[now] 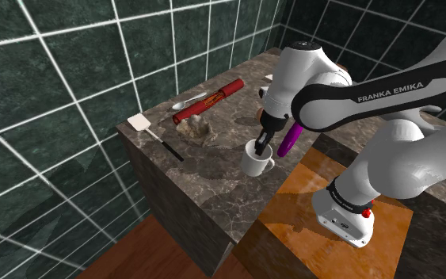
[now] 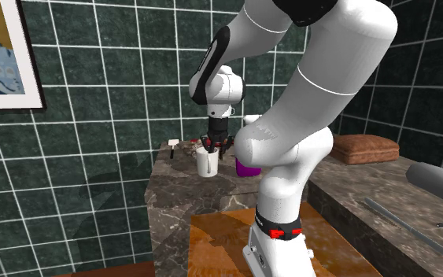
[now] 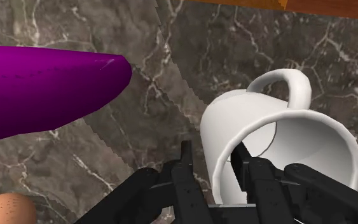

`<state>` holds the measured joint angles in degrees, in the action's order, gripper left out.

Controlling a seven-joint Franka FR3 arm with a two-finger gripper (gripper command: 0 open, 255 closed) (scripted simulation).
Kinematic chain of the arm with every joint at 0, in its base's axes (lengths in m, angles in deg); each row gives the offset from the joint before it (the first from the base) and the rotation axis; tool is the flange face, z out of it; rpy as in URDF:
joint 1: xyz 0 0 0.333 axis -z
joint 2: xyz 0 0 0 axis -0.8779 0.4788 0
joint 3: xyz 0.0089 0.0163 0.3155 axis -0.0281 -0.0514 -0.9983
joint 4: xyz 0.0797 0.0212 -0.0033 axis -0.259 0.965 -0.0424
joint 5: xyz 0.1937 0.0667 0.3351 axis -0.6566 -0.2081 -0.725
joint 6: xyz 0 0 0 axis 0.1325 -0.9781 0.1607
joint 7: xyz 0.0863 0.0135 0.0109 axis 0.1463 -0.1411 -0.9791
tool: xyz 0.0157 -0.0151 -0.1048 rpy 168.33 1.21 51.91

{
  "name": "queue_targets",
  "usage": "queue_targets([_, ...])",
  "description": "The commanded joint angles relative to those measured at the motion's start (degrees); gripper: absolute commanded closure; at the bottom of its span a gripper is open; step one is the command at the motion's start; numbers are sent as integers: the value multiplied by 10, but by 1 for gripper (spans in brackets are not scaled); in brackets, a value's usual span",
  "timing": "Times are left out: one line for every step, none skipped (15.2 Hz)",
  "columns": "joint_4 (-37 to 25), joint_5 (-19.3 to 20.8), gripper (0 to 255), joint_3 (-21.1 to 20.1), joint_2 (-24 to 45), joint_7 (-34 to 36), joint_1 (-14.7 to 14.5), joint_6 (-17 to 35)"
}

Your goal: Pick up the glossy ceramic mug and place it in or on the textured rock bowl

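Spatula [image 1: 139,122]: white blade, dark handle, lying at the counter's [image 1: 217,170] corner on the shoulder view's left.
Bowl [image 1: 196,128]: brown and rough, just beside the spatula's handle.
Spoon [image 1: 184,104]: lying behind the bowl.
Red bottle [image 1: 210,99]: on its side, just beside the spoon.
Mug [image 1: 254,163] [image 3: 247,118]: white, upright on the marble counter, apart from the bowl on its right.
Gripper [image 1: 263,146] [image 3: 213,156]: pointing down at the mug, one finger inside and one outside, open around its wall.
Purple object [image 1: 291,139]: just right of the mug.
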<state>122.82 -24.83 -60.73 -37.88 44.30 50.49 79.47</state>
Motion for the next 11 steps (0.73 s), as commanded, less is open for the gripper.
queue_targets([0,0,255,0,0,0,0,0])
queue_targets([0,0,255,0,0,0,0,0])
queue_targets([0,0,255,0,0,0,0,0])
queue_targets([0,0,255,0,0,0,0,0])
queue_targets([0,0,255,0,0,0,0,0])
queue_targets([0,0,255,0,0,0,0,0])
queue_targets([0,0,255,0,0,0,0,0])
queue_targets([0,0,255,0,0,0,0,0])
queue_targets([-4,1,255,1,-7,1,0,-11])
queue_targets([-9,3,255,3,-13,1,1,-21])
queue_targets([-13,4,255,4,-19,2,1,-32])
